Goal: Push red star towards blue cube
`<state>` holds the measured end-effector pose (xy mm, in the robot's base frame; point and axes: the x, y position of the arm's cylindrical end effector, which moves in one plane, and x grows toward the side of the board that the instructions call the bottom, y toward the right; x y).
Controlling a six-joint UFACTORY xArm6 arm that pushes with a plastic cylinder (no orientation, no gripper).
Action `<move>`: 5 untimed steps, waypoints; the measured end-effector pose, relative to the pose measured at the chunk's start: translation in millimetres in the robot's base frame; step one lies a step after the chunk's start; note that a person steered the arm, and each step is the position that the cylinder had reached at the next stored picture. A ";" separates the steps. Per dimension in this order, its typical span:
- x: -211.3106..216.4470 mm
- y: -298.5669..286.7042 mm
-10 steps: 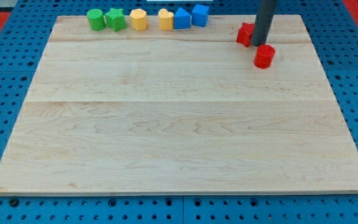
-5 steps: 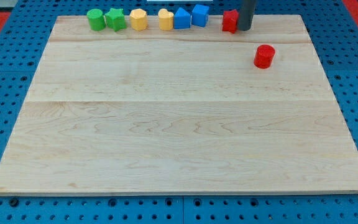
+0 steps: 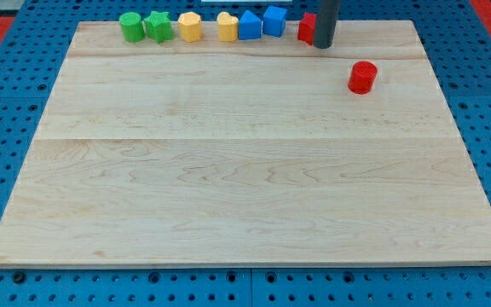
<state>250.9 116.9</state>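
The red star (image 3: 306, 28) lies at the board's top edge, partly hidden behind my rod. My tip (image 3: 323, 45) touches its right side. The blue cube (image 3: 274, 20) sits just to the star's left with a small gap between them. Another blue block (image 3: 250, 26) stands left of the cube.
A red cylinder (image 3: 362, 77) stands below and right of my tip. Along the top edge, from the view's left, stand a green cylinder (image 3: 130, 26), a green star (image 3: 158, 26), a yellow block (image 3: 189, 26) and a yellow heart-like block (image 3: 227, 27). The wooden board (image 3: 245, 170) lies on a blue pegboard.
My tip has moved up and to the left, pushing the red star from near the red cylinder to the top edge, close to the blue cube. The other blocks have not moved.
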 end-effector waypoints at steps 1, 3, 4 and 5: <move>4.9 -9.7; -17.2 -9.7; -19.6 -9.7; -19.6 -9.7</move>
